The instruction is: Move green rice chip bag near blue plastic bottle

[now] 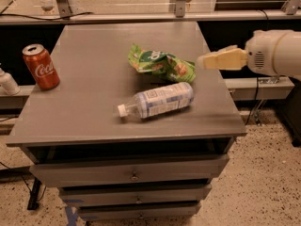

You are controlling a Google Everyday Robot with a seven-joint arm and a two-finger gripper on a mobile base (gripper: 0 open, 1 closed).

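Observation:
The green rice chip bag (162, 64) lies crumpled on the grey cabinet top, just behind the blue plastic bottle (157, 100). The bottle lies on its side with its white cap pointing left. The bag's right end nearly touches the bottle's base end. My gripper (203, 61) is at the right edge of the cabinet top, to the right of the bag and clear of it. It holds nothing.
A red Coca-Cola can (41, 66) stands upright at the left edge of the cabinet top (89, 112). Drawers sit below the top. A rail and dark shelving run behind the cabinet. A white object (6, 83) stands left of the cabinet.

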